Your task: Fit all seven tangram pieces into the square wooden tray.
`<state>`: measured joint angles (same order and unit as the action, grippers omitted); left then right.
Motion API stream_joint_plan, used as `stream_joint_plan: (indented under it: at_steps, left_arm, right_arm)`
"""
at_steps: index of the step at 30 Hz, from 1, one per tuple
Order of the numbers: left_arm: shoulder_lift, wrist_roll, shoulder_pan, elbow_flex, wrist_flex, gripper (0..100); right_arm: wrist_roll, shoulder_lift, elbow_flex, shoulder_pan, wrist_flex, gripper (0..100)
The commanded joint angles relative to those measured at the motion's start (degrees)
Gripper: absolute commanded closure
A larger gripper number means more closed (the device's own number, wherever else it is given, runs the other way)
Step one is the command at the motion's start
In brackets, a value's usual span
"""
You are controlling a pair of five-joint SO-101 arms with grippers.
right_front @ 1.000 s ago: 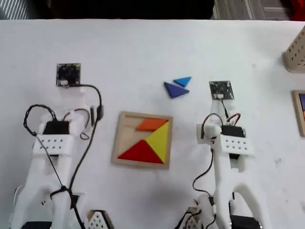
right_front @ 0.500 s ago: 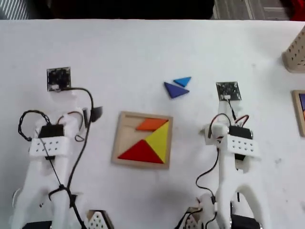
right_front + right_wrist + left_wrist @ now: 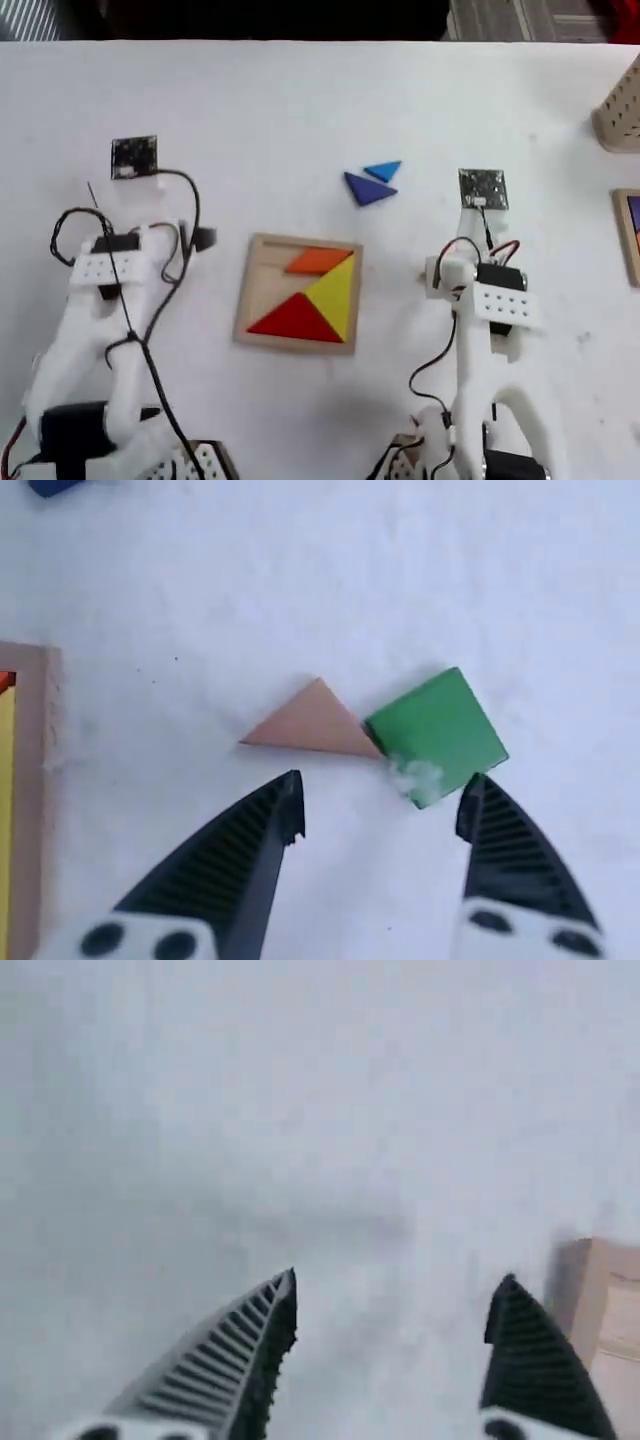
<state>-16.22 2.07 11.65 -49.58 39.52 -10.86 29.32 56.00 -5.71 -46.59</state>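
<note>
Nearest, the right end effector (image 3: 382,785) is hanging wide open and empty over the bench (image 3: 200,600). Over the last second its arm has been sliding sideways, away from the wooden tray (image 3: 243,300). It is now framing a tan triangle (image 3: 312,725) and a green square (image 3: 435,735) that are meeting at a corner. The left end effector (image 3: 400,1280) is also gaping and holding nothing, after drifting out and back beside the tray's edge. In the tray the red piece (image 3: 295,318), the yellow piece (image 3: 335,292) and the orange piece (image 3: 317,261) are sitting. Beyond it, a dark blue triangle (image 3: 368,187) and a light blue triangle (image 3: 383,171) are lying loose, just beside each other. Four pieces are waiting outside, and the right arm is probably lining up on the tan or green one.
</note>
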Motion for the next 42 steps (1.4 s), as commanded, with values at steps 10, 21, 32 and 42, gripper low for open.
stream_joint_plan:
  at_steps: [10, 21, 32, 42]
  left_arm:
    - [0.7, 0.2, -1.5, 2.5, 0.3, 70]
    - [0.6, -0.9, -1.0, 2.5, 0.6, 69]
    - [-16.3, -4.7, -1.5, -9.2, -2.4, 69]
    - [-8.7, -6.0, -1.5, -4.7, -2.2, 69]
  right_arm:
    - [-0.1, 1.6, -0.8, 1.5, 0.2, 81.8]
    - [-2.5, 1.5, -0.8, 1.4, 0.5, 83.3]
    - [-2.5, 1.4, -4.3, 0.9, 2.8, 82.6]
    - [-2.6, 1.3, -11.9, -9.1, -4.6, 82.6]
